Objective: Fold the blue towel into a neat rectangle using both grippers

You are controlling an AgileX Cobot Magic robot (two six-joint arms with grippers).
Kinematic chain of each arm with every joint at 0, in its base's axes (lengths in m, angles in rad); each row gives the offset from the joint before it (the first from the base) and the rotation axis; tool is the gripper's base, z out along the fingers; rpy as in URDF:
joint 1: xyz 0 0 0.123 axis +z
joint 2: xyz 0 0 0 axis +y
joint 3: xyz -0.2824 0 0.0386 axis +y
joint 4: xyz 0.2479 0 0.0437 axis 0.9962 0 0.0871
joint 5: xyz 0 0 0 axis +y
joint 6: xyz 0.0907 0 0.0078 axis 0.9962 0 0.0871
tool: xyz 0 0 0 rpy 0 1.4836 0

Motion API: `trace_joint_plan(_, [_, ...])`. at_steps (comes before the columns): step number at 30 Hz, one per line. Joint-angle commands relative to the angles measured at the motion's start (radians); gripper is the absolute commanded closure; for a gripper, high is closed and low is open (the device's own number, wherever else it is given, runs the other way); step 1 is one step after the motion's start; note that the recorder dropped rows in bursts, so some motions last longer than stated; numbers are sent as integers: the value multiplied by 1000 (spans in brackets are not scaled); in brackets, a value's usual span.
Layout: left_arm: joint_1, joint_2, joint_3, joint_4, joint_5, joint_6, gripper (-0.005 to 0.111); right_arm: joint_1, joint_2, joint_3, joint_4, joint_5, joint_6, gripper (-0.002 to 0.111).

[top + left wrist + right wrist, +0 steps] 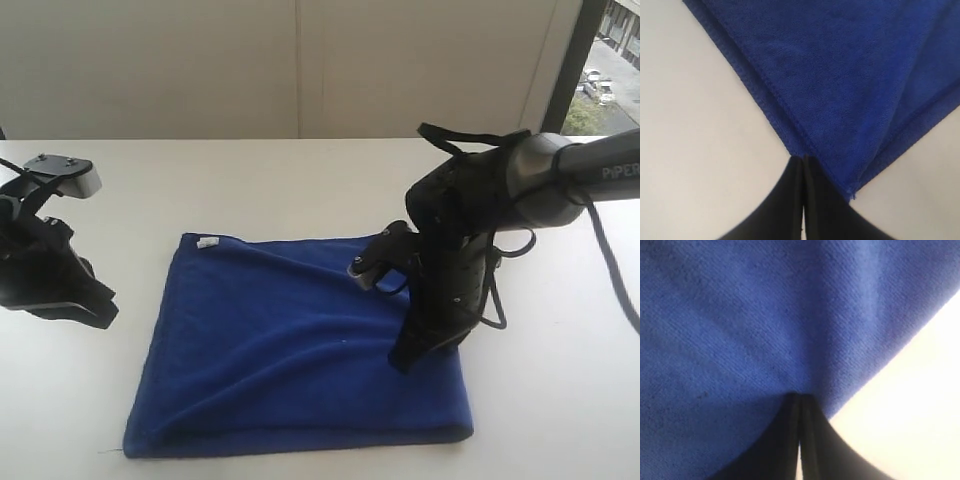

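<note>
Towel (280,350), deep blue and plush, lies on the white table (560,400) in the middle of the exterior view, doubled over so that two layers show along its near edge and its left edge. Its outline is roughly four-sided, narrower at the far edge, with soft creases running across the top layer. A small white tag (208,243) sits at the far left corner. The right gripper (400,362) points steeply down over the right part of the towel, near its right edge; its arm (570,165) enters from the right, below a window (610,70). In the right wrist view the two black fingers are pressed together, with no cloth seen between them, and the right gripper (799,397) has its tips against the blue pile (740,315), with bare table (920,390) to one side; whether the tips touch the cloth cannot be told. The left gripper (108,316) is at the left of the table, apart from the towel's left edge. In the left wrist view its fingers are likewise pressed together, holding nothing, and the left gripper (803,159) has its tips lined up with a stitched edge near a corner of the towel (850,75), with table (690,150) on either side.
</note>
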Motion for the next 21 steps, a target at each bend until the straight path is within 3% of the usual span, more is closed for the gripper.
trace_joint_plan(1, [0, -12, 5, -73, 16, 50, 107, -45, 36, 73, -24, 123, 49, 108])
trace_joint_plan(13, [-87, -12, 5, -87, 7, 72, 107, -77, -34, 106, -41, 145, 84, 108])
trace_joint_plan(21, [-87, -3, 5, -187, 12, 76, 107, -77, -257, 92, -34, 87, 95, 108])
